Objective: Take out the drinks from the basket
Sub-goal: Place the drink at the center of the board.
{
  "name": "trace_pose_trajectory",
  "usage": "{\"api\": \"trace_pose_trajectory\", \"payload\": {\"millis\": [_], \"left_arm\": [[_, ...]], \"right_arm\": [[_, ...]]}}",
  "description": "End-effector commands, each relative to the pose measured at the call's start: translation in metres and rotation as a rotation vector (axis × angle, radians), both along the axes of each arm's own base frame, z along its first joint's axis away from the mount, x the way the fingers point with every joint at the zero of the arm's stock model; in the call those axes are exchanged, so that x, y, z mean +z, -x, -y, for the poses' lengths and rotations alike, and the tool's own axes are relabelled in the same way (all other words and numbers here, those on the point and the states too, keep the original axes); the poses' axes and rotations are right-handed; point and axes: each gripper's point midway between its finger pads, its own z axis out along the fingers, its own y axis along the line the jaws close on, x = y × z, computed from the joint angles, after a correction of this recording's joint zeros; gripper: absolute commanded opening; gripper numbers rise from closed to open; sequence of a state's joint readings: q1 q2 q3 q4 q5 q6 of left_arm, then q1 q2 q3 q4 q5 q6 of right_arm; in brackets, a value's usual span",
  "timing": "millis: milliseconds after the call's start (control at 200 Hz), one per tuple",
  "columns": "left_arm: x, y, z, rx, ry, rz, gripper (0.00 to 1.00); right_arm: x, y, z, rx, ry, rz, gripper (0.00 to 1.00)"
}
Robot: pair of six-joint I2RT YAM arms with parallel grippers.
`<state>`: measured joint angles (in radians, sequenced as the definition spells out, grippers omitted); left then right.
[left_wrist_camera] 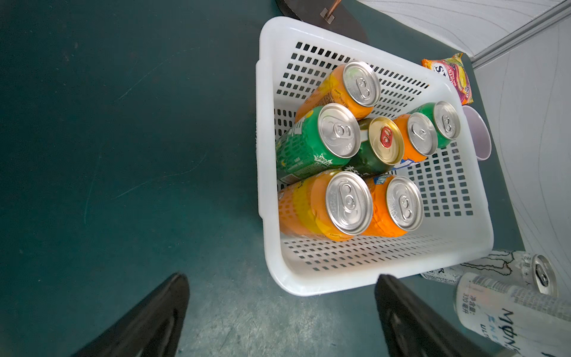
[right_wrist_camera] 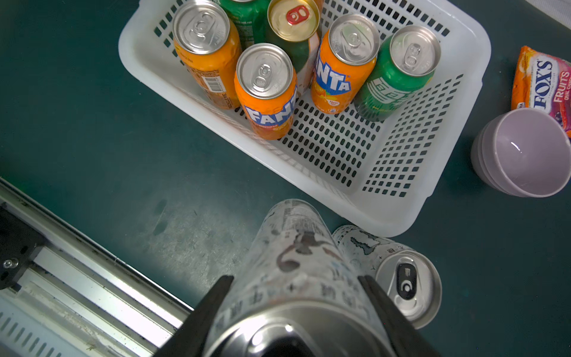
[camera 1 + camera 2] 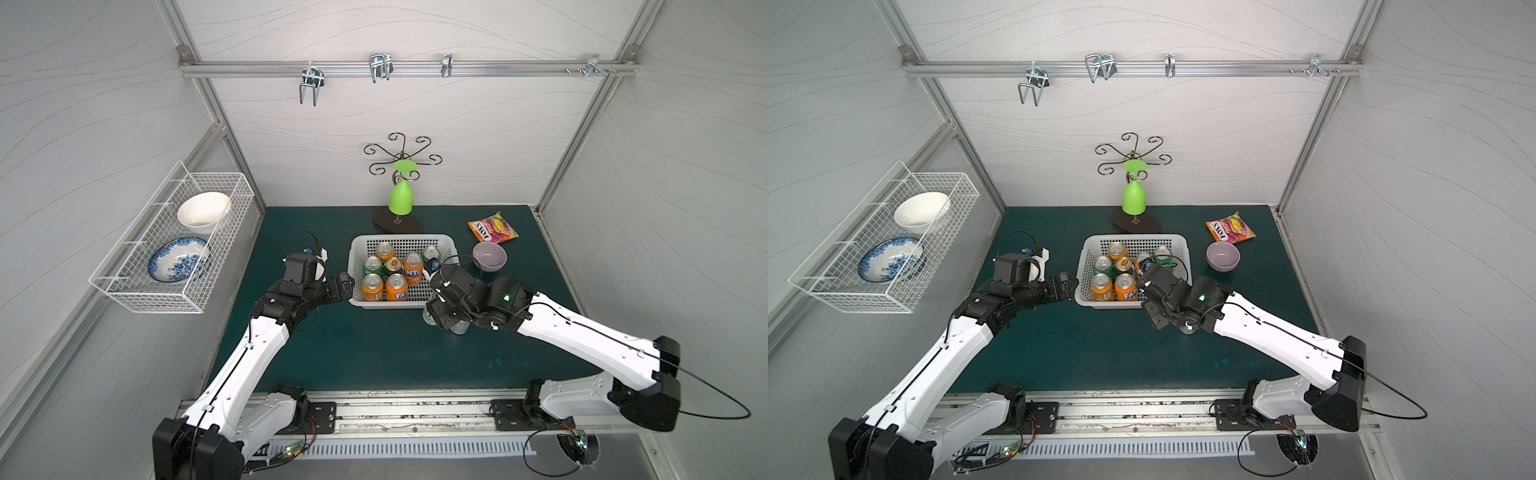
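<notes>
Beside the basket's [image 3: 356, 266] left wall, the left gripper [image 1: 281, 315] hovers with jaws spread wide and empty; seven cans [image 3: 396, 286] stand inside it; just off its near right corner, the right gripper [image 2: 296, 312] pinches a slim white can [image 2: 296, 256] beside its twin [image 2: 404, 278] on the mat.

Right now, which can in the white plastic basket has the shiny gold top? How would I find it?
Find the white perforated plastic basket in the middle of the dark green table. Seven cans stand inside it, and the dark green can with the gold lid is in the middle of them. Every neighbouring can has a silver lid; only this one is gold with a red tab.
</notes>
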<state>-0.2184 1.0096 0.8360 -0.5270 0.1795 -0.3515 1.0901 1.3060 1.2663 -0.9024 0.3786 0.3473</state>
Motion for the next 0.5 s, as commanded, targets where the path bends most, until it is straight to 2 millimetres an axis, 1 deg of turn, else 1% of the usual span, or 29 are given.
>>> {"api": "trace_pose_trajectory", "payload": {"millis": [0, 205, 385, 495], "left_arm": [[0.023, -0.006, 0.003, -0.009, 0.009, 0.065, 0.99], [0.022, -0.006, 0.002, -0.008, 0.007, 0.06, 0.98], [0.022, -0.006, 0.003, -0.008, 0.007, 0.06, 0.98], [0.021, -0.006, 0.003, -0.009, 0.006, 0.058, 0.98]], "right_arm": [[0.0, -0.007, -0.014, -0.027, -0.059, 0.023, 0.52], [-0.03, -0.005, -0.019, -0.032, -0.038, -0.021, 0.52], [-0.049, -0.005, -0.026, -0.041, -0.036, -0.052, 0.53], [-0.056, -0.007, -0.028, -0.05, -0.027, -0.062, 0.53]]}}
